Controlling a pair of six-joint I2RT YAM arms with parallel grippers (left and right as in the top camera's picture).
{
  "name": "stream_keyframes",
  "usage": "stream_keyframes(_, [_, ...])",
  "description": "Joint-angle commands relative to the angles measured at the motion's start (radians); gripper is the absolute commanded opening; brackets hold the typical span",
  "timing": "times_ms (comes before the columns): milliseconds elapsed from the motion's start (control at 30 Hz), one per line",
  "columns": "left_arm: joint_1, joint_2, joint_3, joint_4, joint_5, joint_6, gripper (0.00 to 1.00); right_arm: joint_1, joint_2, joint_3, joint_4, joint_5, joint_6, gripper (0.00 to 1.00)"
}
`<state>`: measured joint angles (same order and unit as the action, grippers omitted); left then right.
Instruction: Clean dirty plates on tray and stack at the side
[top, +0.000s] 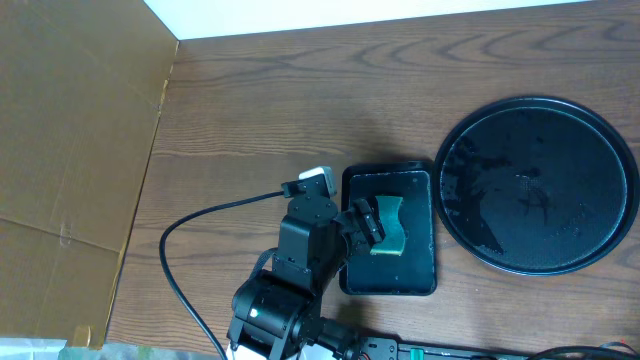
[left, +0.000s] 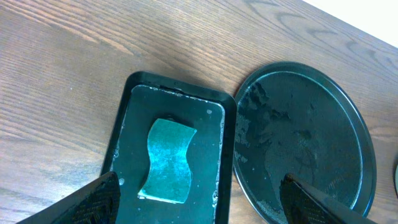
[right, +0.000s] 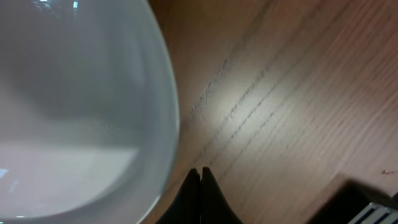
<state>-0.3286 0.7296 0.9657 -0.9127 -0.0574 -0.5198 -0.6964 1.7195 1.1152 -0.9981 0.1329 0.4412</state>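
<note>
- Far left: a brown cardboard sheet (top: 70, 150) lies flat along the edge of the wooden table (top: 300, 110), seen from overhead.
- Lower centre: the left arm (top: 300, 260) reaches in from the near edge, with a black cable (top: 175, 250) looping off to its left across the wood.
- The left gripper (left: 200, 208) hangs above a black rectangular tray (top: 400, 275), jaws spread wide and holding nothing. In its wrist view one dark finger (left: 93, 202) shows in each bottom corner.
- A teal sponge (top: 390, 225) with a pinched waist lies flat in the rectangular tray, between the parted fingers and below them.
- Right of it: a black round tray (top: 540, 190) sits just beside the rectangular tray, their rims close together. Its surface glistens with wet streaks and droplets.
- Right wrist view: a white plate (right: 74, 106), blurred by closeness, fills the left half of the picture over the wooden tabletop. Its surface shows plain white. Whether it is a single plate or the top of a stack cannot be told, and it does not appear in the overhead view.
- The right gripper (right: 200, 183) is pinched fully together, its two dark tips meeting in a point just beside the plate's rim and gripping nothing.
</note>
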Motion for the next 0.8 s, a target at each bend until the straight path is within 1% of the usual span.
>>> stream_keyframes(0, [0.005,0.0,0.02,0.0,-0.002,0.003,0.82,0.011,0.01,-0.008,0.033,-0.05,-0.002,0.01])
stream_keyframes(100, [0.005,0.0,0.02,0.0,-0.002,0.003,0.83,0.012,-0.007,-0.008,0.079,-0.243,-0.09,0.01])
stream_keyframes(233, [0.005,0.0,0.02,0.0,-0.002,0.003,0.82,0.025,-0.065,-0.008,0.09,-0.363,-0.108,0.01])
stream_keyframes(300, [0.005,0.0,0.02,0.0,-0.002,0.003,0.82,0.04,-0.122,-0.008,0.09,-0.441,-0.157,0.02])
stream_keyframes(400, [0.005,0.0,0.02,0.0,-0.002,0.003,0.82,0.087,-0.246,-0.008,0.077,-0.6,-0.226,0.05])
stream_keyframes(467, [0.005,0.0,0.02,0.0,-0.002,0.003,0.82,0.139,-0.352,-0.008,0.079,-0.75,-0.293,0.07])
stream_keyframes(567, [0.005,0.0,0.02,0.0,-0.002,0.003,0.82,0.236,-0.516,-0.008,0.061,-0.88,-0.378,0.1])
stream_keyframes(633, [0.005,0.0,0.02,0.0,-0.002,0.003,0.82,0.318,-0.626,-0.008,0.05,-0.885,-0.411,0.17])
stream_keyframes(700, [0.005,0.0,0.02,0.0,-0.002,0.003,0.82,0.409,-0.746,-0.008,0.042,-0.885,-0.413,0.32])
stream_keyframes(733, [0.005,0.0,0.02,0.0,-0.002,0.004,0.82,0.439,-0.784,-0.008,0.044,-0.885,-0.413,0.43])
stream_keyframes(767, [0.005,0.0,0.02,0.0,-0.002,0.003,0.82,0.472,-0.828,-0.008,0.046,-0.879,-0.413,0.61])
